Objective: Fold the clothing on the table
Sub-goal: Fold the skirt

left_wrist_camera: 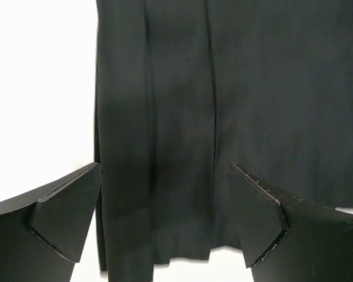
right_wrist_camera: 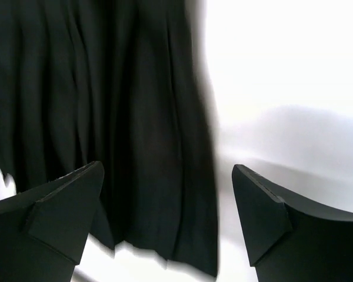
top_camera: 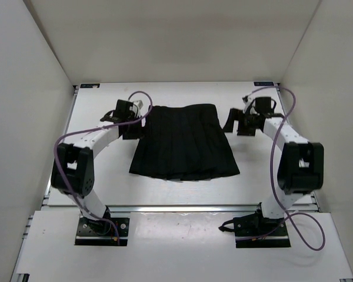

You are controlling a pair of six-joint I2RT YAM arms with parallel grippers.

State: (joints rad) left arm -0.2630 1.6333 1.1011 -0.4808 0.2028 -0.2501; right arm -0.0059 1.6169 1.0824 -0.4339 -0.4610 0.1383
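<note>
We see the clothing lying flat on the white worktop, about midway between our two arms. Its narrower end points to the far side and its wider hem toward the bases. The left tool sits just beside the far left edge of the clothing, and the right tool just beside the far right edge. From above we cannot tell whether either one touches the fabric.

From the left wrist, the left tool has its jaws spread wide and grips nothing. Pleated black fabric fills the gap between them and the right of the view, with bare worktop on the left. From the right wrist, the right tool is likewise spread wide and holds nothing. The blurred edge of the clothing runs down between its fingers, with worktop to the right.

The left arm and right arm rise from the near edge, elbows bowed outward, forearms angling inward toward the far corners of the clothing.
</note>
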